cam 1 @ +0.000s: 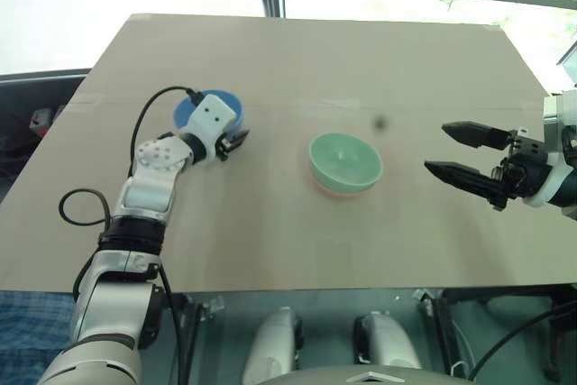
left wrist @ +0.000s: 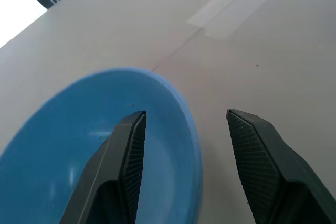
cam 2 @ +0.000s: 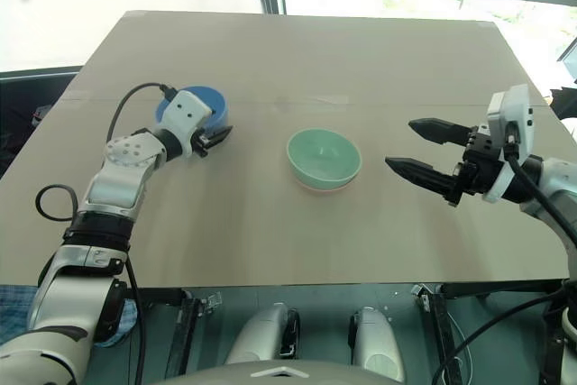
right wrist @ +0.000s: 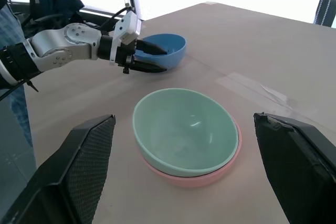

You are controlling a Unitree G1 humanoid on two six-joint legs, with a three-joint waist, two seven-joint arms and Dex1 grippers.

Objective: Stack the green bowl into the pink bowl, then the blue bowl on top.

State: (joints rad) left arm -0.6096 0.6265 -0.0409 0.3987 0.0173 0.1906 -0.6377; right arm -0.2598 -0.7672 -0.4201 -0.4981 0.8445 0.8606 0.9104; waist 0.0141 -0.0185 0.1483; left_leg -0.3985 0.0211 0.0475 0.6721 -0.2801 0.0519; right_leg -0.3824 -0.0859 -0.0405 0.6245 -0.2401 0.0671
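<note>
With the green bowl [right wrist: 185,131] already nested in the pink bowl [right wrist: 210,178] mid-tabletop, the left gripper [left wrist: 185,145] straddles, unclenched, the blue bowl's [left wrist: 79,145] rim toward the left edge; a shallow pinch could tip it, while the right gripper [cam 1: 460,152] hangs spread, empty.

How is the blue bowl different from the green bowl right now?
The blue bowl is sky-blue and stands alone on the table; the green bowl is pale mint and sits nested in the pink bowl. The left pincer straddles the blue bowl's rim, one finger inside; nothing touches the green bowl. Both are upright, round, plain and look alike in size.
</note>
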